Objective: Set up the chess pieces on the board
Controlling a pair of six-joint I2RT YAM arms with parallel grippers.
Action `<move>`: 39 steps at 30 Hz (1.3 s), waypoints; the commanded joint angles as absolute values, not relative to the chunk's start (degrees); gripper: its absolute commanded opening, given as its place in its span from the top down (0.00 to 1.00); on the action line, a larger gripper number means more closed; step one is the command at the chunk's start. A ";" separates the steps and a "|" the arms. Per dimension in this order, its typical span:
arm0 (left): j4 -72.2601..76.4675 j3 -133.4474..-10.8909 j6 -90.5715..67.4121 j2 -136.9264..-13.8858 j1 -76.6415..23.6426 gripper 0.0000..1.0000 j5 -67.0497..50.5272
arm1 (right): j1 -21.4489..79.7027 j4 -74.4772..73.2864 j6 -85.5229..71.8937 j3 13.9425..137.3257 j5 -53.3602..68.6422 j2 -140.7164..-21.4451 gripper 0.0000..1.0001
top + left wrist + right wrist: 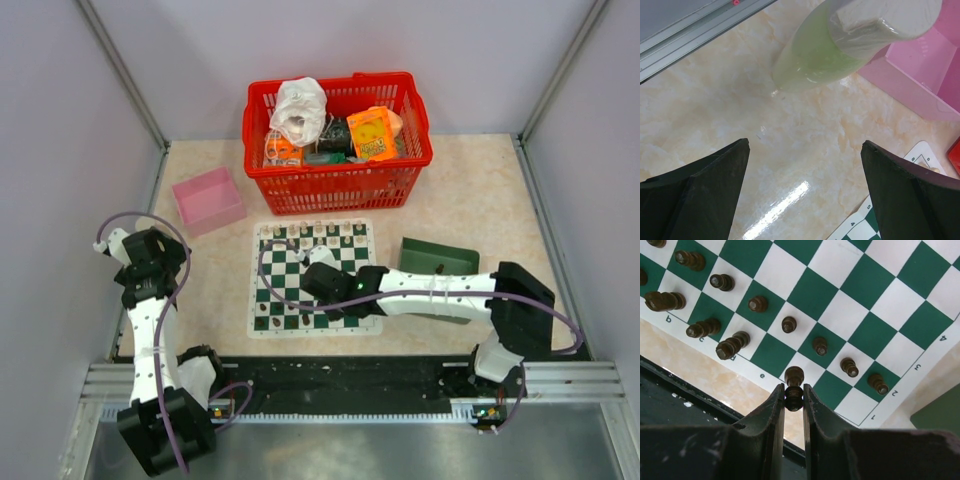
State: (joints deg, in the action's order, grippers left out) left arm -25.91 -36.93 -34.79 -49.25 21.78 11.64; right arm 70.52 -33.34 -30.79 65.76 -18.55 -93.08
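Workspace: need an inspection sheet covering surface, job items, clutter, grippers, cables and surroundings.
Surface: beige marbled tabletop, no spills seen.
Job's things: flat green-and-white checked chessboard; small dark brown chess pieces stand in two rows by its lettered edge.
Clutter: red plastic basket full of packets; pink box left of the board; dark green tray to its right.
Grippers: right gripper shut on one dark piece at the lettered edge; left gripper open over bare tabletop.
Cables: purple cable loops over the board; another on the left arm.
Surroundings: plain pale walls; metal rails along the corners and front.
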 commanded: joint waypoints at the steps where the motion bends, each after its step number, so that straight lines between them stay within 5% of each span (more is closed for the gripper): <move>1: -23.99 -37.00 -34.37 -48.87 22.24 0.01 12.22 | 72.33 -30.24 -32.17 69.26 -18.28 -94.92 0.86; 23: -24.35 -37.27 -33.93 -48.78 22.15 0.01 13.01 | 73.83 -26.02 -31.64 69.00 -19.07 -101.34 0.85; 39: -24.34 -37.53 -33.66 -49.04 22.24 0.01 13.27 | 74.18 -26.02 -30.85 69.43 -16.96 -102.57 0.72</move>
State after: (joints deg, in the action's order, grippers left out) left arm -25.91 -36.93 -34.35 -49.28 21.78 12.43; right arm 73.12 -27.44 -31.29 66.87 -17.85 -102.24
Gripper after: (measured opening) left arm 0.987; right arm 0.271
